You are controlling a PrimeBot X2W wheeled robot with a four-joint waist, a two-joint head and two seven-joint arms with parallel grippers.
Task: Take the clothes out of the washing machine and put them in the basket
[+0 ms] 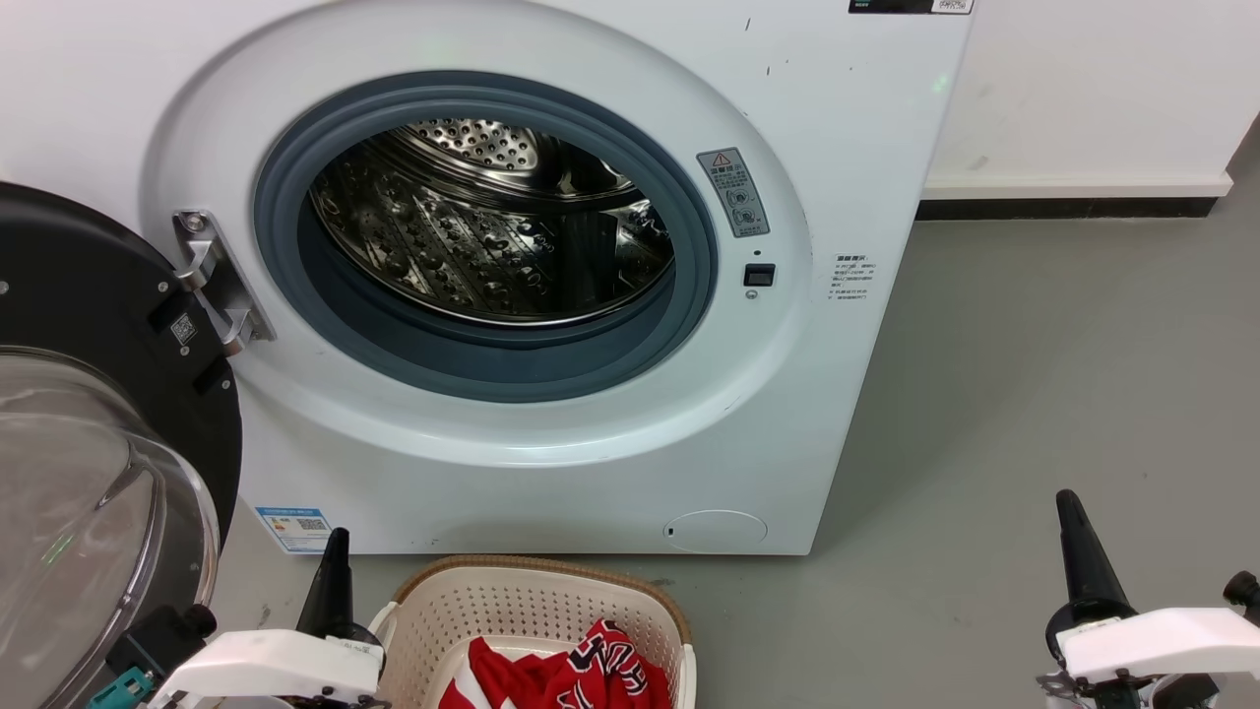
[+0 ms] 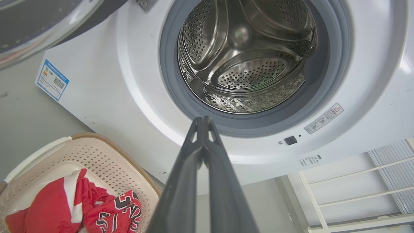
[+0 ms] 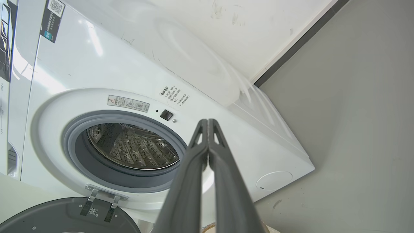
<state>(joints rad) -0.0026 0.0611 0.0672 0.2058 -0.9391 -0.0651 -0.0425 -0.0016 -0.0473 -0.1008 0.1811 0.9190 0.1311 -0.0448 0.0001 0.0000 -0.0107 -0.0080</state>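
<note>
The white washing machine stands with its black-framed glass door swung open to the left, and I see only bare steel in its drum. Red clothes with white stripes and lettering lie in the cream basket on the floor before the machine. My left gripper is shut and empty just left of the basket. My right gripper is shut and empty over the floor at the lower right. The left wrist view shows the clothes, the basket and the drum.
Grey floor spreads to the right of the machine, up to a white wall with a dark skirting. The open door fills the lower left. A white rack stands beside the machine in the left wrist view.
</note>
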